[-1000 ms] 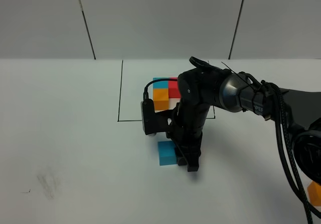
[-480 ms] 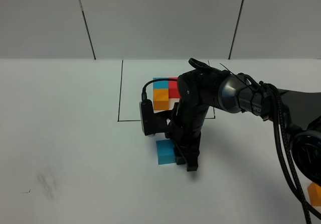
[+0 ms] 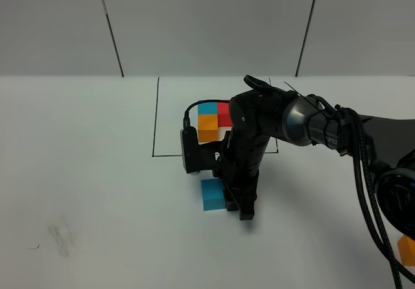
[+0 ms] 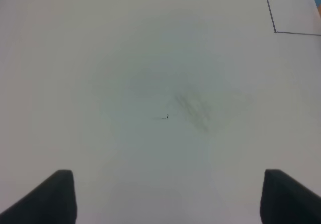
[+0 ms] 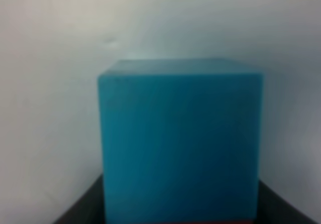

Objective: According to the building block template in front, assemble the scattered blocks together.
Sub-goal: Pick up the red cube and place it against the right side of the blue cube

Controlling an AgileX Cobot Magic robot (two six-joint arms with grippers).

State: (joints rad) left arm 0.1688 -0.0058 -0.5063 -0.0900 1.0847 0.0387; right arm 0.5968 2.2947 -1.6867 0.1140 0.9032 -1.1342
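Note:
The building block template point(image 3: 209, 128), an L of blue, red and orange cubes, lies inside a thin black outline point(image 3: 155, 117) at the back. A loose blue block point(image 3: 210, 194) sits in front of that outline and fills the right wrist view point(image 5: 180, 138). My right gripper point(image 3: 238, 210) points down at the table just right of it, touching it. A thin red sliver point(image 5: 175, 221) shows between its dark fingers point(image 5: 83, 211), so it is shut on the red block. A loose orange block point(image 3: 407, 250) lies at the far right edge. My left gripper point(image 4: 173, 199) is open over bare table.
The right arm and its black cables point(image 3: 369, 172) stretch in from the right and cover part of the outline's front right corner. A faint grey smudge point(image 3: 61, 234) marks the table at the front left, also under the left wrist camera point(image 4: 193, 108).
The right gripper has edged a little to the left, and the loose blue block has slid slightly left with it. The left gripper has not moved.

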